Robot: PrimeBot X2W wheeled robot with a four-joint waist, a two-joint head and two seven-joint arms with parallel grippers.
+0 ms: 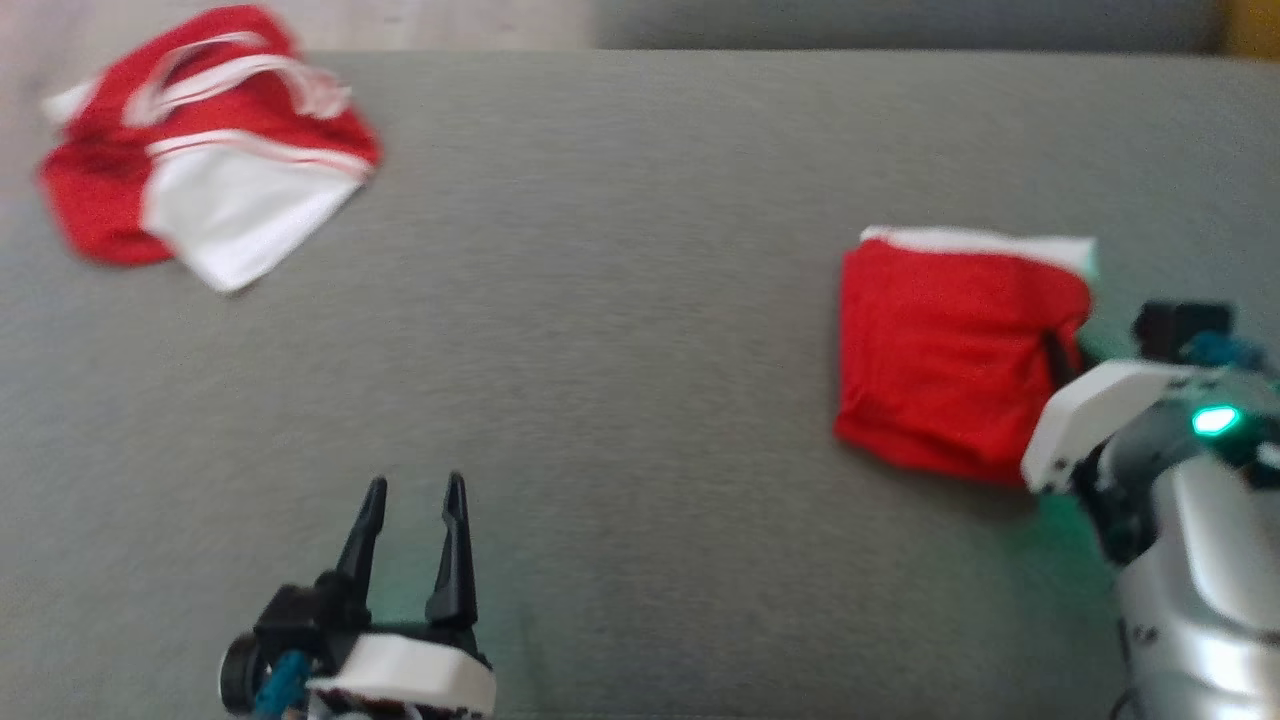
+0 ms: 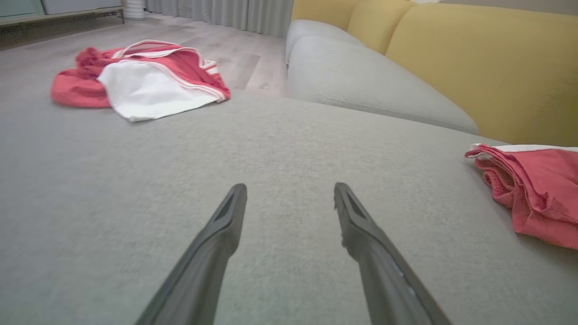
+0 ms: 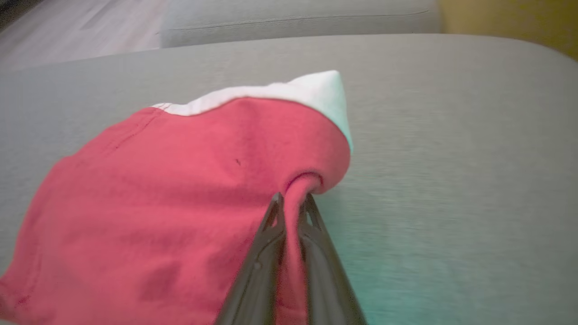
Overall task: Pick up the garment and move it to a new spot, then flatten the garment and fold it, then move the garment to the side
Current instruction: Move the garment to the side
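Observation:
A folded red garment [image 1: 950, 350] with a white edge lies on the grey cushion [image 1: 620, 350] at the right. My right gripper [image 3: 292, 203] is shut on a pinch of red cloth at the garment's [image 3: 180, 203] right edge; in the head view its fingers [image 1: 1055, 362] sit at that edge. The folded garment [image 2: 537, 189] also shows at the right of the left wrist view. My left gripper [image 1: 412, 500] stands open near the front edge, with nothing between its fingers [image 2: 226, 216], well left of the folded garment.
A second red and white garment [image 1: 210, 150] lies crumpled at the far left corner of the cushion; it shows as a red and white heap [image 2: 140, 81] in the left wrist view. A grey seat cushion [image 2: 361, 81] and yellow backrest [image 2: 474, 58] stand behind.

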